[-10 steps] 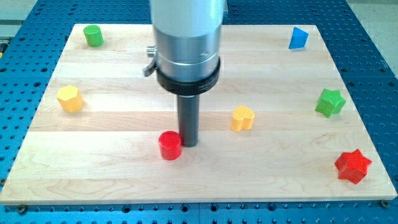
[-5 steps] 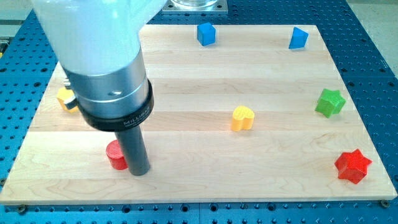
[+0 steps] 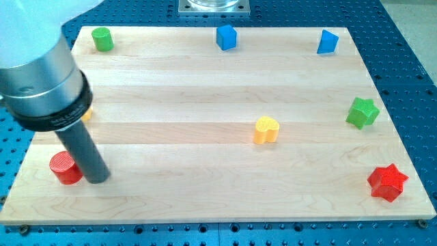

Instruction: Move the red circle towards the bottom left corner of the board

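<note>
The red circle [image 3: 65, 167] is a short red cylinder lying near the board's bottom left corner, close to the left edge of the wooden board [image 3: 205, 198]. My tip [image 3: 96, 180] rests on the board right beside the red circle, touching its right side. The rod rises up and to the left into the large grey arm body, which fills the view's upper left.
A green cylinder [image 3: 102, 39], a blue cube [image 3: 226, 37] and a blue wedge-like block [image 3: 328, 42] line the top edge. A yellow heart [image 3: 266, 129] sits mid-board. A green star [image 3: 362, 112] and a red star [image 3: 387, 182] are at the right. A yellow block [image 3: 87, 115] peeks out behind the arm.
My tip has swept to the view's left and slightly down, pushing the red circle from the lower middle of the board to near the bottom left corner.
</note>
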{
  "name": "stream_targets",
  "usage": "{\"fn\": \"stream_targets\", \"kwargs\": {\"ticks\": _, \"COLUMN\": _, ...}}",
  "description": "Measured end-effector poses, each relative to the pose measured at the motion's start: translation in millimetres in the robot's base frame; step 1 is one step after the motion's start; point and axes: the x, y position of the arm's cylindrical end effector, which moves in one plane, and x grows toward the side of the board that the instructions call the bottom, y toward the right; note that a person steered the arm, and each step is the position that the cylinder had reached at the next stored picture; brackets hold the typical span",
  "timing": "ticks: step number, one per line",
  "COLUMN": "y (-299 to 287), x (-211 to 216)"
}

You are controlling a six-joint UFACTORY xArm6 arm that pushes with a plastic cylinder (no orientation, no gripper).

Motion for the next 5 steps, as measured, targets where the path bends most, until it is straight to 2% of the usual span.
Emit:
{"fn": "stream_targets", "kwargs": {"ticks": 1, "y": 17.9, "x": -28.5}}
{"fn": "stream_targets", "kwargs": {"ticks": 4, "y": -82.1, "x": -32.3}}
{"fn": "stream_targets", "kwargs": {"ticks": 5, "y": -78.4, "x": -35.7}}
